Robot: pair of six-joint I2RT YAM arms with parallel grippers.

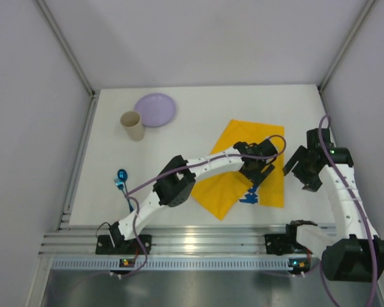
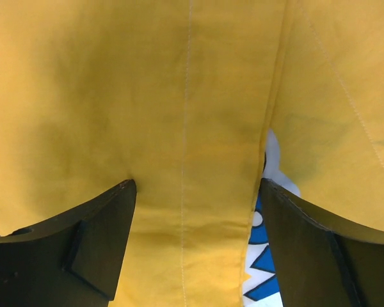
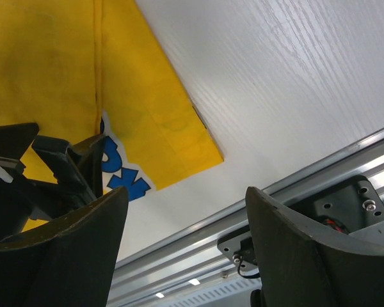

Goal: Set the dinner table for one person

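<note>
The white dinner table (image 1: 198,105) carries a yellow cloth mat (image 1: 249,137) at centre right, with one part folded over and a blue-and-white print (image 1: 248,199) showing at its near edge. My left gripper (image 1: 256,176) is low over the mat and open. In the left wrist view it (image 2: 196,185) straddles a stitched fold of the yellow cloth (image 2: 179,96), the print (image 2: 262,268) beside its right finger. My right gripper (image 1: 305,169) is open and empty, just right of the mat, above bare table (image 3: 275,77) in the right wrist view (image 3: 187,192).
A purple plate (image 1: 155,109) and a beige cup (image 1: 132,125) stand at the back left. A blue spoon (image 1: 121,177) lies at the left near the front. The ribbed aluminium rail (image 1: 198,240) runs along the near edge. Grey walls close the sides.
</note>
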